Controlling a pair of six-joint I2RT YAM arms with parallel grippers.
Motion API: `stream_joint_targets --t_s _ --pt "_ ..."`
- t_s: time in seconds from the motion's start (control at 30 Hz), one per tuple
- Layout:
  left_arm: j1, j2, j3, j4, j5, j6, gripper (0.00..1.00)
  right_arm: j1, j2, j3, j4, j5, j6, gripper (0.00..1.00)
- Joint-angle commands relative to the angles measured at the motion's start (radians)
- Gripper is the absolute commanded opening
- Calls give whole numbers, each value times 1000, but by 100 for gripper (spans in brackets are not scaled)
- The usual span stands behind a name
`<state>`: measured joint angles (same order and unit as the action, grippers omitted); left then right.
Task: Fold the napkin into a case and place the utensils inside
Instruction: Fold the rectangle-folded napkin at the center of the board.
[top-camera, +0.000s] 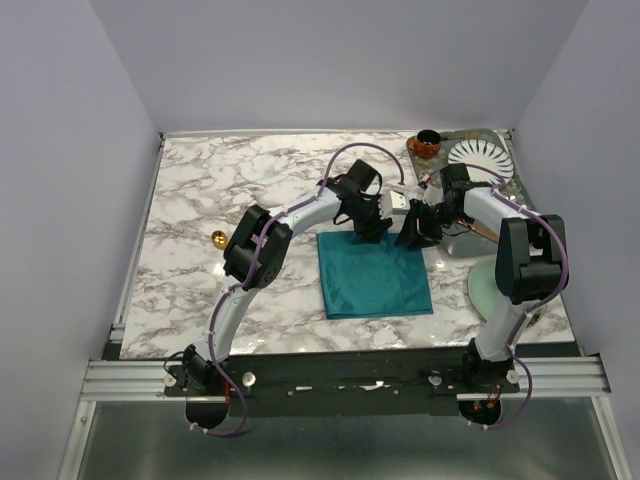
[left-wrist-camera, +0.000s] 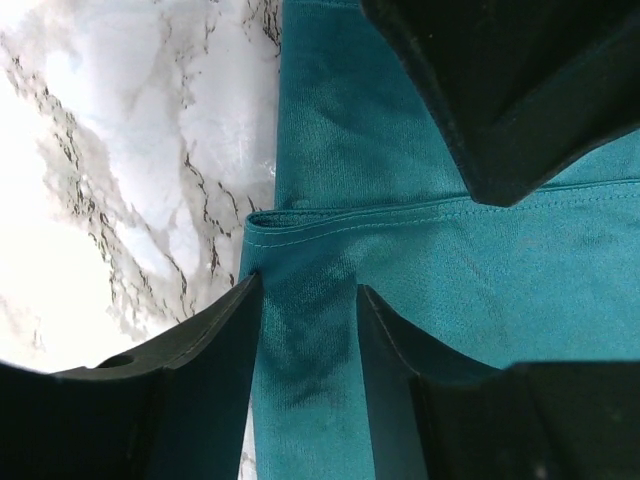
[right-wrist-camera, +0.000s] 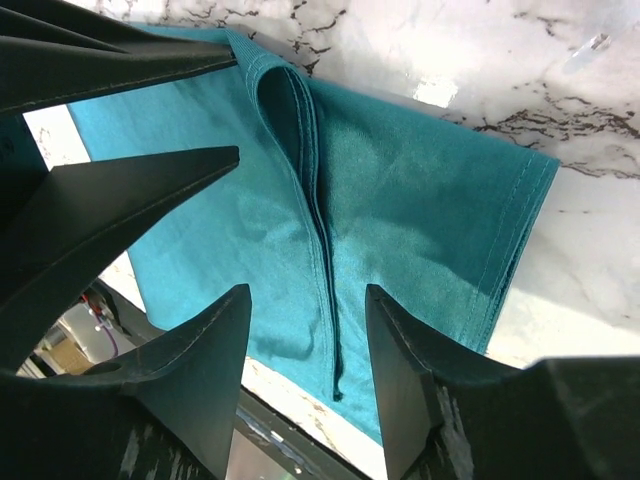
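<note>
Where it lies folded flat at the middle of the white-and-grey marble worktop (top-camera: 230, 190), the soft teal cloth napkin (top-camera: 375, 275) has both arms at its far edge. I see the left arm's fingers (left-wrist-camera: 200, 370) apart, astride a hemmed fold, and the right arm's fingers (right-wrist-camera: 190, 370) apart, astride a raised crease.

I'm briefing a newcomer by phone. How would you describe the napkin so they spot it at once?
Start from the marble table and look near its middle. The napkin lies folded flat there. It is the only teal cloth, squarish, unlike the round white fluted plate in the far right corner.
</note>
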<state>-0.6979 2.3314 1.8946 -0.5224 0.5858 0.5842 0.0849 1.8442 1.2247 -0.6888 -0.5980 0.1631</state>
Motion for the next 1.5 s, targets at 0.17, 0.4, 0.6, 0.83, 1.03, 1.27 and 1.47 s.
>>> stream_joint_targets --t_s 0.17,0.4,0.6,0.83,1.03,1.27,1.47 --pt "-2 19 31 39 -17 -1 60 -1 20 29 31 17 -8 59" --pt "-3 19 26 58 -27 11 62 -1 23 24 37 17 -5 60" --pt "-11 49 75 12 -32 45 61 -1 29 27 38 18 0 62" --pt "-15 46 86 -31 6 104 29 -1 29 27 38 21 -17 64" --pt "-6 0 64 -51 78 129 0 -1 20 25 64 7 -65 73" --pt "35 -32 72 -59 228 88 0 -1 15 -2 132 -77 -112 78" --pt "74 -27 100 -88 333 59 0 1 3 -51 224 -117 -132 76"
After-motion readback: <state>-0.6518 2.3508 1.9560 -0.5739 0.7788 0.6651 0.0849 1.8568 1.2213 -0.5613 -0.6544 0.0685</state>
